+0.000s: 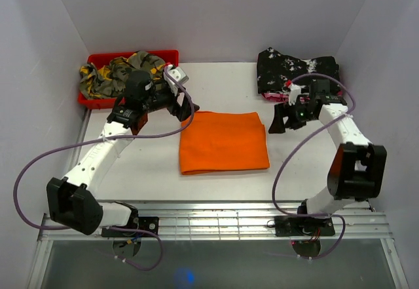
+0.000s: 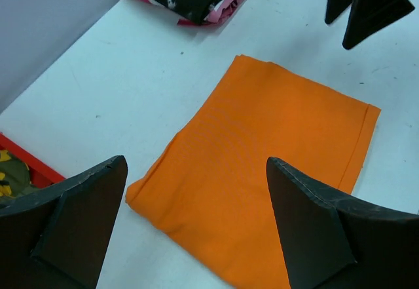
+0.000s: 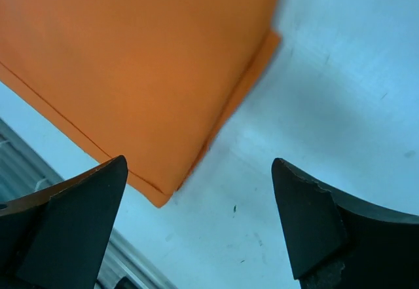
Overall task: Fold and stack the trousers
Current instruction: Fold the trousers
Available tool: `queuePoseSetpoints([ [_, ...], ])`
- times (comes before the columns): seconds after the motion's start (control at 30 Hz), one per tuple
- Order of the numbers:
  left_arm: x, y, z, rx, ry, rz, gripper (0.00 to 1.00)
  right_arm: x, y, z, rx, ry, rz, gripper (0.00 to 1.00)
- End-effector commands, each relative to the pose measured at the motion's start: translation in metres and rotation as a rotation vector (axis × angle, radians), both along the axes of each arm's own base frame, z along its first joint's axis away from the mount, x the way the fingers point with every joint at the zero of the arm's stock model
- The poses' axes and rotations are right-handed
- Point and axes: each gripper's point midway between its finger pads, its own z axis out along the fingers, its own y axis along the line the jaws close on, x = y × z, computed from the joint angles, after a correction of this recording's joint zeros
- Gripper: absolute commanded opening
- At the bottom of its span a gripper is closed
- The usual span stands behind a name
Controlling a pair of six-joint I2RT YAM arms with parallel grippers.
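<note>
The orange trousers [image 1: 224, 141] lie folded into a flat rectangle in the middle of the white table. They also show in the left wrist view [image 2: 262, 171] and the right wrist view [image 3: 137, 66]. My left gripper [image 1: 185, 112] is open and empty, hovering above the fold's far left corner [image 2: 196, 197]. My right gripper [image 1: 281, 120] is open and empty, just right of the fold's far right corner, over bare table [image 3: 200, 204].
A red bin [image 1: 98, 63] at the back left holds a green-yellow camouflage garment [image 1: 121, 73]. A black white-speckled garment [image 1: 294, 69] lies folded at the back right, over something pink. A metal rail [image 1: 216, 220] runs along the table's near edge.
</note>
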Motion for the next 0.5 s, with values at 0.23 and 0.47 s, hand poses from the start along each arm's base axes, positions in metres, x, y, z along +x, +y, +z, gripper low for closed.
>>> queuePoseSetpoints([
  [0.23, 0.003, -0.021, -0.046, 0.064, 0.052, 0.033, 0.98, -0.025, -0.001, -0.093, 0.26, 0.349, -0.279, 0.92],
  [0.47, -0.004, -0.055, -0.092, 0.183, 0.068, 0.015, 0.98, -0.03, 0.034, -0.122, 0.346, 0.437, -0.282, 0.77],
])
